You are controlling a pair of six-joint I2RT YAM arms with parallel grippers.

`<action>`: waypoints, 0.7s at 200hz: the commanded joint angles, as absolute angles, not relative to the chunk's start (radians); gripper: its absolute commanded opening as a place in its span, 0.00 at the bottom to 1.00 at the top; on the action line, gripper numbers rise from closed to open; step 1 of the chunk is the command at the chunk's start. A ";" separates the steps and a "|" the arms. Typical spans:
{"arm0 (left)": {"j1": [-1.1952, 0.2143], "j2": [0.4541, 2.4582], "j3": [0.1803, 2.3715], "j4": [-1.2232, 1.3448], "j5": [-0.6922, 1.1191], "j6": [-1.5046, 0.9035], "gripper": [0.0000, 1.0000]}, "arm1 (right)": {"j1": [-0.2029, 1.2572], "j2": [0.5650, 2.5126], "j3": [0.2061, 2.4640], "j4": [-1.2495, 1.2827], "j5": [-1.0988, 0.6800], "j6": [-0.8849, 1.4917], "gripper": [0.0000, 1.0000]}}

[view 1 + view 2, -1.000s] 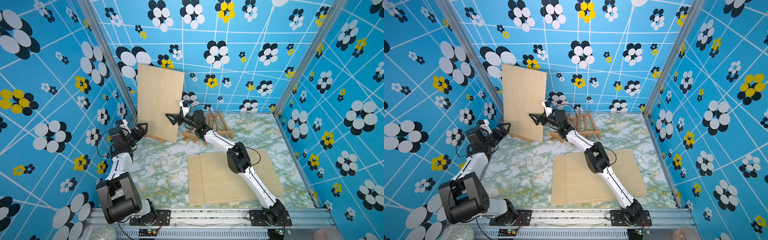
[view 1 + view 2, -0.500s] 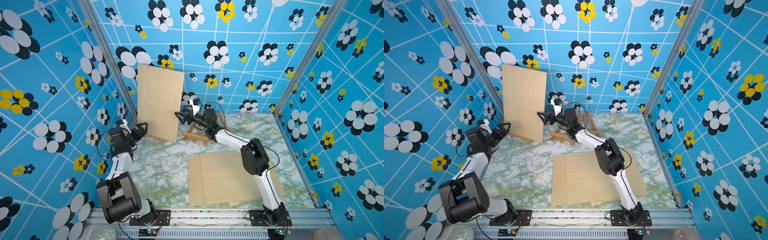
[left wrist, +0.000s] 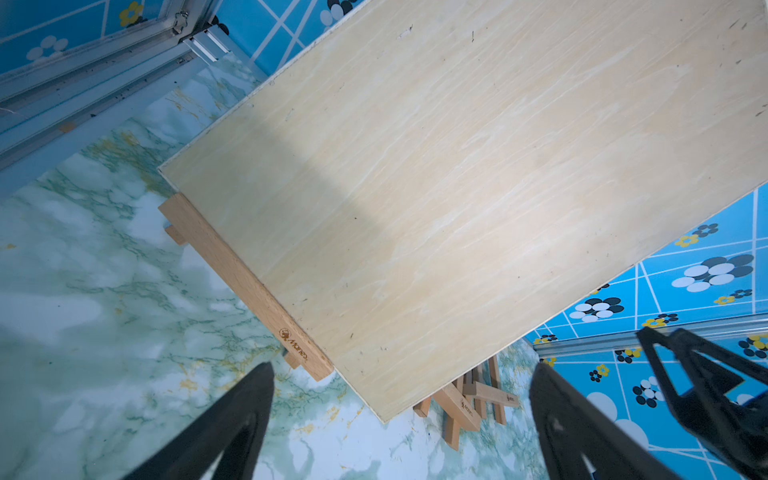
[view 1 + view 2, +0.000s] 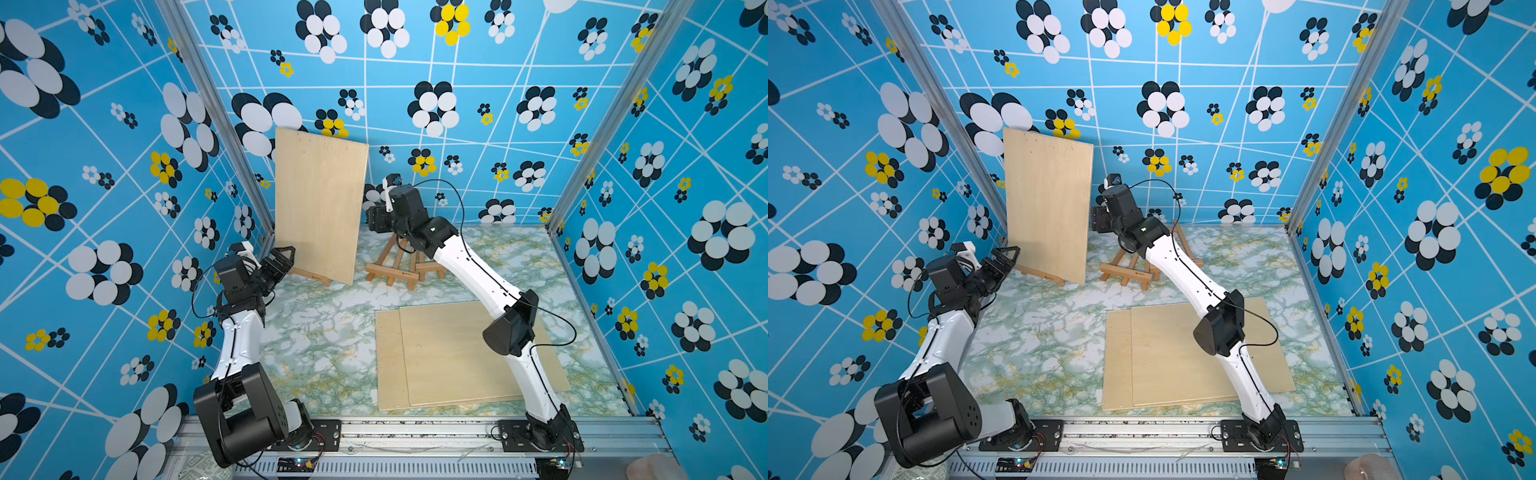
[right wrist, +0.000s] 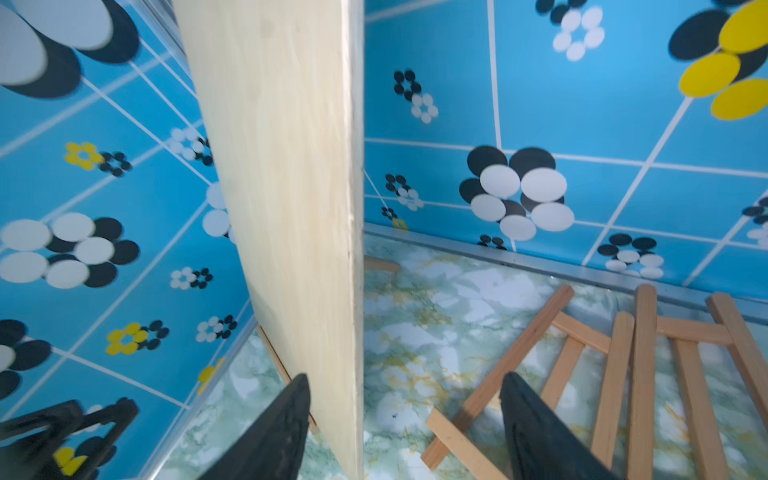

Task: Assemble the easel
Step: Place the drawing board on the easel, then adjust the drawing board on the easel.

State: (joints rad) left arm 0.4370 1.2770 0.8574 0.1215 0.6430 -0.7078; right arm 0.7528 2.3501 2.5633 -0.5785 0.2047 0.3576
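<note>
Just right of the board (image 4: pixel 320 203), my right gripper (image 5: pixel 405 376) has drawn back toward the second easel (image 4: pixel 399 266), jaws apart, empty. The board stands unaided on its easel (image 4: pixel 311 275), so that set looks done. My left gripper (image 4: pixel 284 255) waits open at the board's left.

Lab robot test cell: flower-patterned blue walls (image 4: pixel 498 54), aluminium frame rail (image 4: pixel 415 429), marble-print tabletop (image 4: pixel 324 345).
</note>
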 commanded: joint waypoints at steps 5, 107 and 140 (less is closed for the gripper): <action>0.430 1.194 0.852 0.000 0.664 -0.685 0.98 | 0.770 2.452 2.628 -0.796 0.321 0.400 0.75; 0.435 1.161 0.853 -0.034 0.677 -0.651 0.99 | 0.799 2.524 2.672 -0.734 0.381 0.453 0.77; 0.441 1.160 0.848 -0.035 0.678 -0.646 0.99 | 0.801 2.591 2.752 -0.660 0.320 0.458 0.76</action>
